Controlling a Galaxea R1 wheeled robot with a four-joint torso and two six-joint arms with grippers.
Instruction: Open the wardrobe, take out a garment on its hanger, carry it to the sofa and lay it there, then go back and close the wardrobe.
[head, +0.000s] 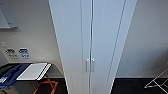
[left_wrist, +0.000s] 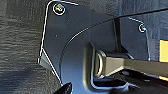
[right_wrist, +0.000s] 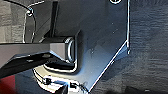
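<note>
Claws: both are open.
Wrist views give dark carpet under both arms; the head view gives the wardrobe (head: 91, 37), doors shut, paired handles (head: 90, 65) straight ahead. Reaching from low, a claw could likely miss or snag both handles.

Perhaps bedroom: white wardrobe (head: 91, 45)

Tall white wardrobe (head: 92, 37) straight ahead, both doors shut, paired white handles (head: 90, 65) side by side.
</note>
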